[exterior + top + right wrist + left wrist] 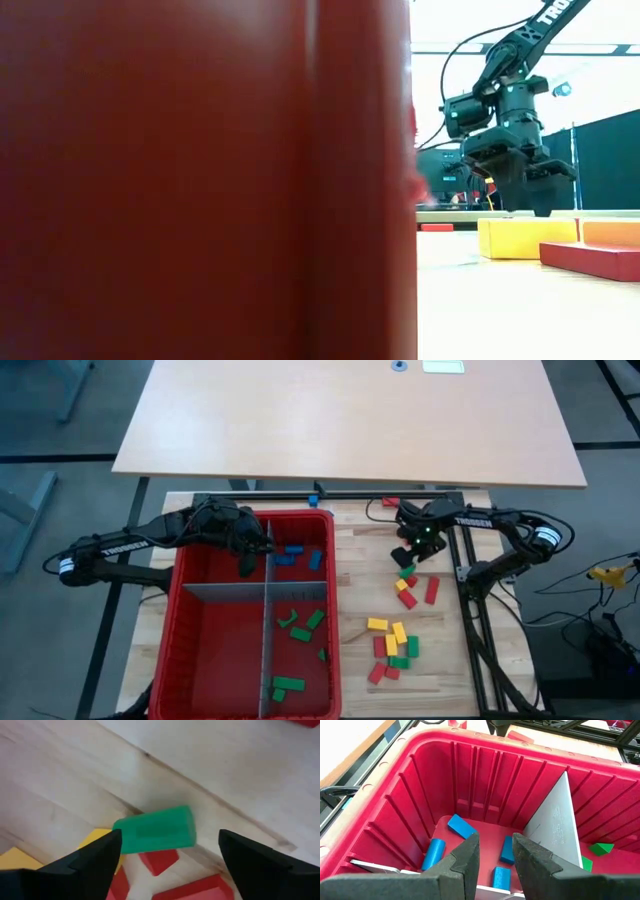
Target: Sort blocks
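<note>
Green is the block (155, 830) under the right hand (170, 857), whose fingers are spread wide on both sides of it. It lies on the wooden desk (360, 595), leaning on a red block (159, 861) and a yellow one (102, 837). If the fingers come down crooked, I think they may catch those neighbours and push the green one away. More loose blocks (392, 645) lie near the red bin (185, 610). The left hand (495, 855) hangs over the bin beside the blue blocks (461, 826), a little open and holding nothing.
</note>
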{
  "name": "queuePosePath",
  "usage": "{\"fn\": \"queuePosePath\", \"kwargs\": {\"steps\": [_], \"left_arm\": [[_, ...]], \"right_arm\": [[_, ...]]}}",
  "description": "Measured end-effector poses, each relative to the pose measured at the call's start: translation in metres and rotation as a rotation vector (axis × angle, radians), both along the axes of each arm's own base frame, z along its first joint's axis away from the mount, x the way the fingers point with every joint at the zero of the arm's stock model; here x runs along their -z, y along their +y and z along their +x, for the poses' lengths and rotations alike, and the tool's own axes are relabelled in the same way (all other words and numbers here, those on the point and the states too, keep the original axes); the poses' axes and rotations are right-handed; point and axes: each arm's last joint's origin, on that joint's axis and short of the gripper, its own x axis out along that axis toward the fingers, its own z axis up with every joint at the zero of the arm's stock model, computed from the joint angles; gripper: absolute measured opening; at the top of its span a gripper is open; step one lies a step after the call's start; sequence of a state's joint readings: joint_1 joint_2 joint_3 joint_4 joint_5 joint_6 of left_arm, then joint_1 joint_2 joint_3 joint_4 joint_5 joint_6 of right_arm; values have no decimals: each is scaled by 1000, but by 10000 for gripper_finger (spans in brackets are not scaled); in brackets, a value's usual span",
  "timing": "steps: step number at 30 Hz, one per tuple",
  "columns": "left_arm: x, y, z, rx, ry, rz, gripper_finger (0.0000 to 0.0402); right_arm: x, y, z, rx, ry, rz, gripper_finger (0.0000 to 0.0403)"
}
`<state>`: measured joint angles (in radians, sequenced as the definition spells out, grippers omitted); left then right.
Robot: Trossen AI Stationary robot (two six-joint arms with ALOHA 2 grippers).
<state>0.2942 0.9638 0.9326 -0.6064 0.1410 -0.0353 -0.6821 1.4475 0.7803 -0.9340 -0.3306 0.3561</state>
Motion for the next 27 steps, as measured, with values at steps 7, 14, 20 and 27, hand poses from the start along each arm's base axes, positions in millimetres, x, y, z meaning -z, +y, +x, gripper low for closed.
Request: {"fn": "queuePosePath", "kwargs": {"steps": [7,14,20,27], "left_arm": [[0,0,0,10,1,14,103],[0,0,0,16,3,21,103],[2,0,-1,15,24,14,103],[2,-1,-2,14,34,9,103]], "right_arm": [[1,9,7,32,3,45,331],[6,7,20,70,-42,15,317],[15,5,24,80,-25,34,308],[26,4,26,96,20,86,296]]}}
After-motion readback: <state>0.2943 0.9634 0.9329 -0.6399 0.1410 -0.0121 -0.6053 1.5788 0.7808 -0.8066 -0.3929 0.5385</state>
